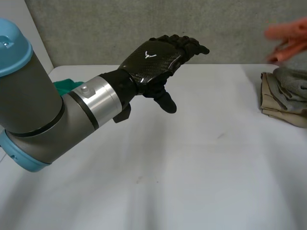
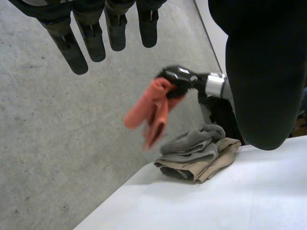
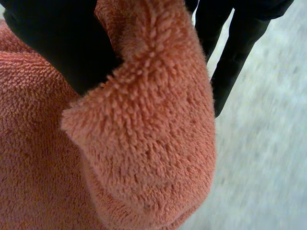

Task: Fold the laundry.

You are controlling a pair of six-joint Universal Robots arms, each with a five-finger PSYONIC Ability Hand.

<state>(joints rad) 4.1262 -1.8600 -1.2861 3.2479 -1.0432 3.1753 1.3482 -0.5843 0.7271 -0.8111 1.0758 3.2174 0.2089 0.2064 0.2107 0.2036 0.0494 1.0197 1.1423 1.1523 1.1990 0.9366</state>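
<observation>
Clutching orange towel (image 2: pixel 149 111) near folded stack (image 2: pixel 196 160): right hand (image 2: pixel 178 77), left wrist view.

Head: towel (image 1: pixel 288 38) blurred, cut by edge. Stack (image 1: pixel 285 96) cut at the same edge. Green cloth (image 1: pixel 64 86) mostly behind L arm (image 1: pixel 48 120). R wrist: towel hides most of R hand (image 3: pixel 235 52). L wrist: L hand (image 2: pixel 264 72) thumb blocks part of R arm (image 2: pixel 214 86); no. of pieces in stack unclear.
</observation>
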